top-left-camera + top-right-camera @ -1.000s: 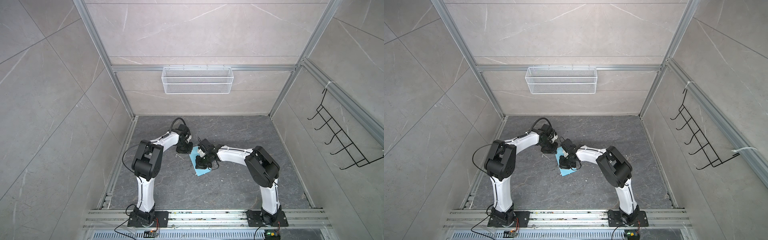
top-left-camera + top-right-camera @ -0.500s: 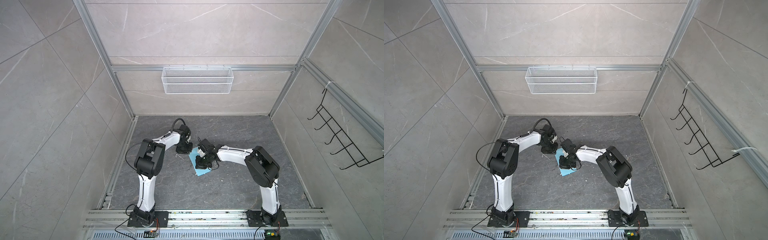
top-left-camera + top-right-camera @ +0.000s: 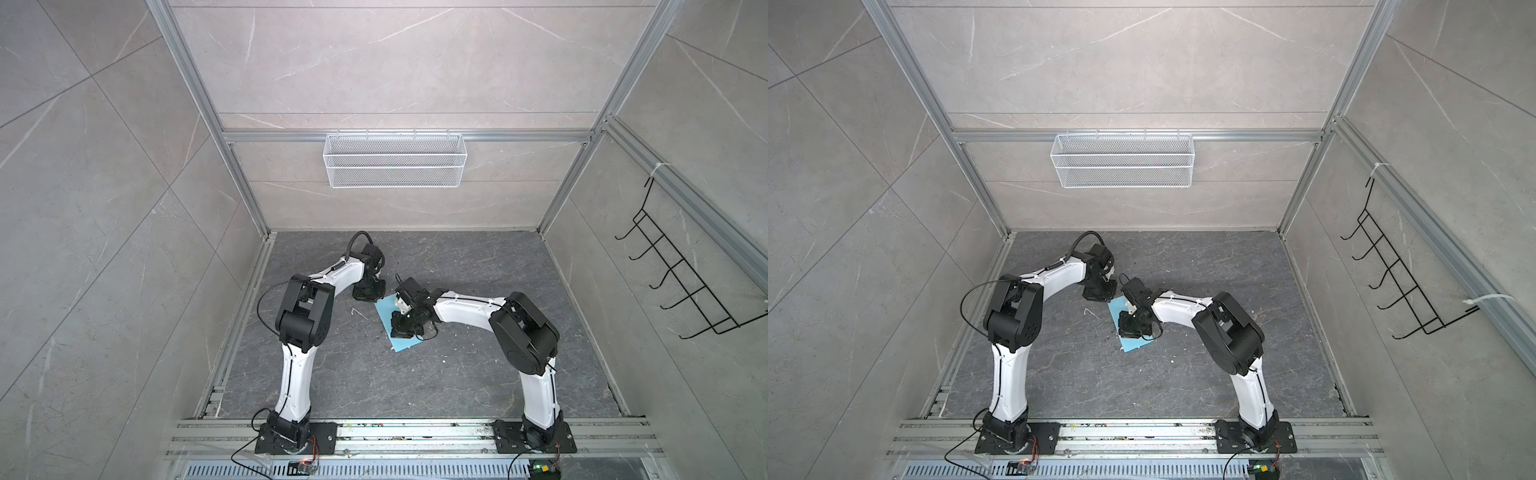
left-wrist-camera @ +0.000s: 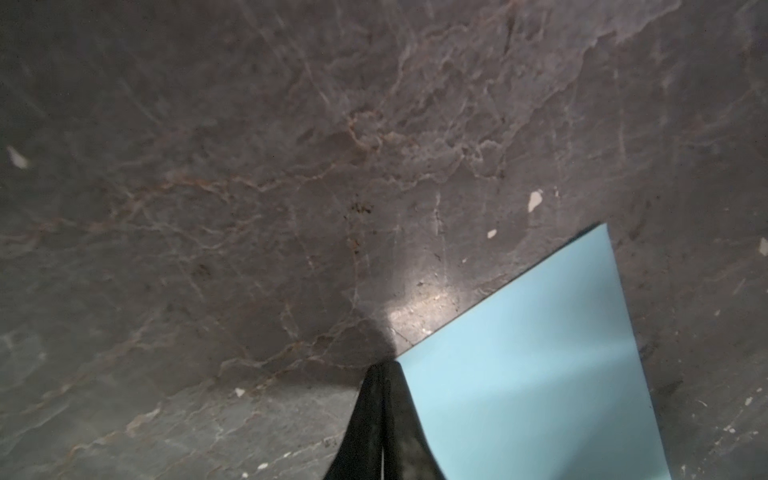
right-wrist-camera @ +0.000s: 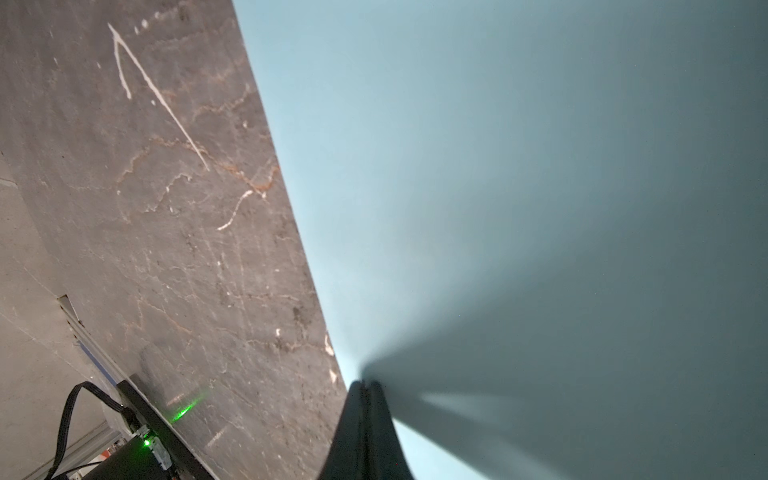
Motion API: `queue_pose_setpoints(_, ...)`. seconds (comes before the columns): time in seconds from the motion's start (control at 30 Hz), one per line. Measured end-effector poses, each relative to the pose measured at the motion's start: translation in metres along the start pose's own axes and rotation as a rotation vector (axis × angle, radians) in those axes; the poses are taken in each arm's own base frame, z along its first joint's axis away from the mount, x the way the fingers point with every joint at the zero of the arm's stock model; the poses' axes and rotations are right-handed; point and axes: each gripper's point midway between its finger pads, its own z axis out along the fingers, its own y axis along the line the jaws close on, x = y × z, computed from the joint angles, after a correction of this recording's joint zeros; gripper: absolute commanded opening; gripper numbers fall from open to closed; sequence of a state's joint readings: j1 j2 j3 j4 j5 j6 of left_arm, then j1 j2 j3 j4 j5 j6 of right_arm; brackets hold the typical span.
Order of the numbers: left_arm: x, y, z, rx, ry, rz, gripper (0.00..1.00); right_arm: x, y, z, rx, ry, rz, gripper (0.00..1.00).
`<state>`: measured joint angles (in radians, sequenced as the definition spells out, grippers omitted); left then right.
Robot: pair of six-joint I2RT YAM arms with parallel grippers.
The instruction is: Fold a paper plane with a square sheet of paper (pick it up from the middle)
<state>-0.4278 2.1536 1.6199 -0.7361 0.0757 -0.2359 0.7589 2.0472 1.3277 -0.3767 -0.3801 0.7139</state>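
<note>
Square sheet of paper (image 3: 384,311) on tabletop (image 3: 457,374), left jaws at its far corner, right jaws at its left edge

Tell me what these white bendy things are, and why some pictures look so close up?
They are two robot arms, the left arm and the right arm, seen from above in both top views. The close-up pictures come from small cameras on their wrists. On the dark stone floor lies a sheet of light-blue paper. Each arm ends in a pincher. The left gripper is shut, its tips at a corner of the paper. The right gripper is shut too, at the paper's edge. Whether either truly pinches the paper, I cannot tell.
</note>
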Motion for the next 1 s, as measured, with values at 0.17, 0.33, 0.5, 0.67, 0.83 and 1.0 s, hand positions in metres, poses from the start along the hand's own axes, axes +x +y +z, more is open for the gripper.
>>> queue_pose_setpoints(0.17, -0.009, 0.007, -0.002, -0.031, -0.019, -0.005, 0.14, -0.001, 0.002, 0.0, -0.006, -0.004, -0.003, 0.08)
queue_pose_setpoints(0.33, -0.018, 0.002, -0.017, -0.008, -0.061, -0.039, 0.25, -0.01, 0.009, -0.009, -0.023, -0.048, -0.024, 0.23)
queue_pose_setpoints(0.5, -0.017, -0.003, -0.06, 0.027, -0.162, -0.124, 0.4, -0.033, 0.021, -0.054, -0.046, -0.183, -0.064, 0.45)
queue_pose_setpoints(0.67, 0.007, -0.008, -0.081, 0.106, -0.197, -0.251, 0.48, -0.047, -0.007, -0.079, -0.022, -0.247, -0.035, 0.51)
queue_pose_setpoints(0.83, 0.042, -0.015, -0.055, 0.207, -0.123, -0.398, 0.5, -0.042, -0.048, -0.074, 0.041, -0.205, 0.032, 0.52)
queue_pose_setpoints(1.0, 0.061, -0.022, -0.038, 0.27, -0.055, -0.489, 0.5, -0.034, -0.061, -0.066, 0.072, -0.163, 0.055, 0.5)
